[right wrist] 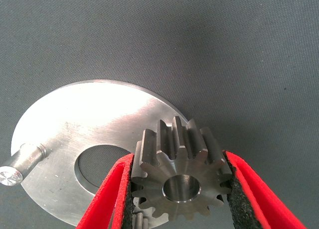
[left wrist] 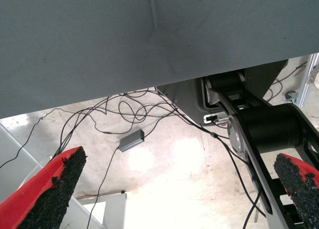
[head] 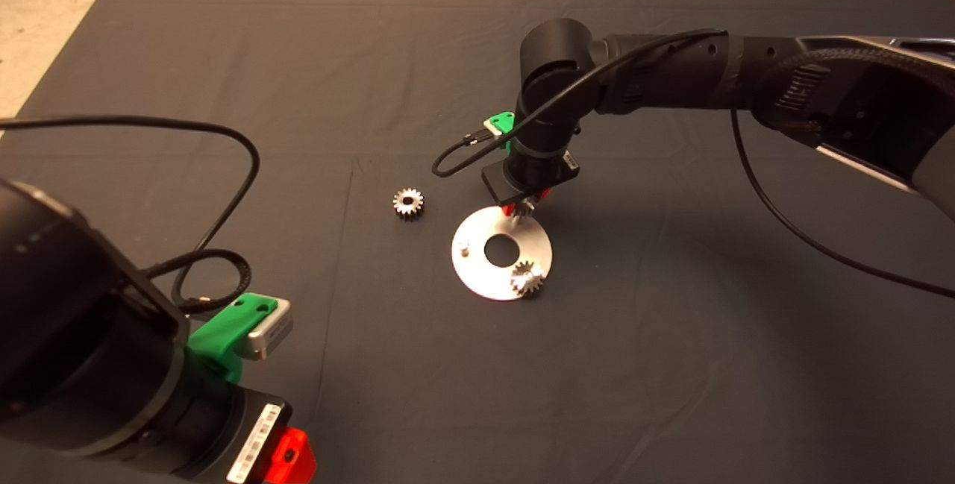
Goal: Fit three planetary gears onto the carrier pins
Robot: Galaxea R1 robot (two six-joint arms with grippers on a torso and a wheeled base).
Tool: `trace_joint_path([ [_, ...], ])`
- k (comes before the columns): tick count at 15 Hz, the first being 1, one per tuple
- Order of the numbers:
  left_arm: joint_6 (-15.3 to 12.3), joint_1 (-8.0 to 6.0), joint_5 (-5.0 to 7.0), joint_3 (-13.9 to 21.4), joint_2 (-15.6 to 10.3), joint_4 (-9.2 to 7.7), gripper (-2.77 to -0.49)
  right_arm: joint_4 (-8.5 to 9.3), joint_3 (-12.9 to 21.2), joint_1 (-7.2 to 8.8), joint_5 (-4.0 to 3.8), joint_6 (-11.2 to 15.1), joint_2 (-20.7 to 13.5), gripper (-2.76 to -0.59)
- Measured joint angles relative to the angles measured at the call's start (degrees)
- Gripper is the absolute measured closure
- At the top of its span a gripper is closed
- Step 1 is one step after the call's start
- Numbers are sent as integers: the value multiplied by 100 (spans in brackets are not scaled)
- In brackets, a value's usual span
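Now the right pincer [right wrist: 179,199] is clamped on a gear [right wrist: 180,176], over the disc [head: 477,269] at its far edge.

One gear [head: 527,279] already sits on the disc's near side, another [head: 408,203] lies loose on the mat [head: 224,59], and one pin [right wrist: 20,164] stands bare. Small, hard, smooth steel likely slips; gripping across the teeth suits it. Left pincer [left wrist: 174,199] waits at lower left, its pads spread apart.
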Motion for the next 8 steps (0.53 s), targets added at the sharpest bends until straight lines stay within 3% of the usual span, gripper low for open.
trace_joint_path([
  [8,-2,1,0,0,2,-1,-275,138,-63,13,-6,38,16,-108],
])
